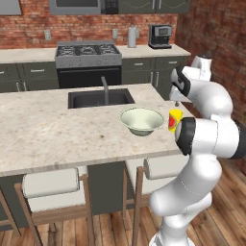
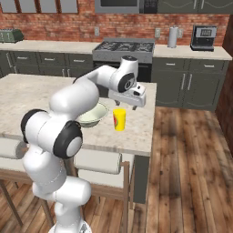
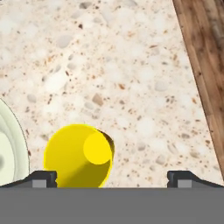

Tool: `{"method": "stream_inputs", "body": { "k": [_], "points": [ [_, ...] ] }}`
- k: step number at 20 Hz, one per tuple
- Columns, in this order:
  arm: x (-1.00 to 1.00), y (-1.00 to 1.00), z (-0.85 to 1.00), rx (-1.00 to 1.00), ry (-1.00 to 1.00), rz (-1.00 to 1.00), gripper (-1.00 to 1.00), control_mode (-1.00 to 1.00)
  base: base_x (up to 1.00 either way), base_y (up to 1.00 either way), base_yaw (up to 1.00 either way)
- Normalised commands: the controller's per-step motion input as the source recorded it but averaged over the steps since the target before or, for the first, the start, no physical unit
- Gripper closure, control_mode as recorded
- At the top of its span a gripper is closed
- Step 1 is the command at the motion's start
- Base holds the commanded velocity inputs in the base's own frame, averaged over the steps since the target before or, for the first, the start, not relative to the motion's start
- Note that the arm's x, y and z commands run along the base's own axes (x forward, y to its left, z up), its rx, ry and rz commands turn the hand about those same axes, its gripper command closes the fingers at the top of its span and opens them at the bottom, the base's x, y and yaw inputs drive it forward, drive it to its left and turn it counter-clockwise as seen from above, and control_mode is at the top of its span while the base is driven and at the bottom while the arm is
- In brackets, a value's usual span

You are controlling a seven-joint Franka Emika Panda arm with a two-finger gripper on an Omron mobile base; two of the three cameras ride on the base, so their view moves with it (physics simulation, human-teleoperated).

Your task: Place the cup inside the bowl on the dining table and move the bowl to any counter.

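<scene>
**Cup waits under wide-open jaws**

My gripper hangs above the cup, jaws fully spread, holding nothing. The cup stands upright on the bench, just beside the bowl at its 3 o'clock. I judge it light, rigid, slick; I'd pinch across its walls.

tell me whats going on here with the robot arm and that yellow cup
The white robot arm has its end effector hanging open just above the yellow cup, not yet gripping it. The cup stands upright on the dining table, close beside the pale bowl and near the table's edge. In the hand view the cup sits off toward one fingertip rather than centred between the two. The bowl is empty, so the cup has not yet gone into it.
</scene>
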Motion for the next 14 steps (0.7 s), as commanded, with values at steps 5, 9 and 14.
{"method": "stream_inputs", "body": {
  "k": [5, 9, 14],
  "points": [
    [0.07, 0.0, -0.05, 0.01, 0.07, 0.0, -1.0, -1.0, 0.0, 0.0, 0.0],
    [0.0, 0.0, -0.09, 0.02, 0.04, 0.0, -1.0, -1.0, 0.0, 0.0, 0.0],
    [0.0, 0.0, -0.13, 0.04, 0.03, 0.0, -1.0, -1.0, 0.0, 0.0, 0.0]
  ]
}}
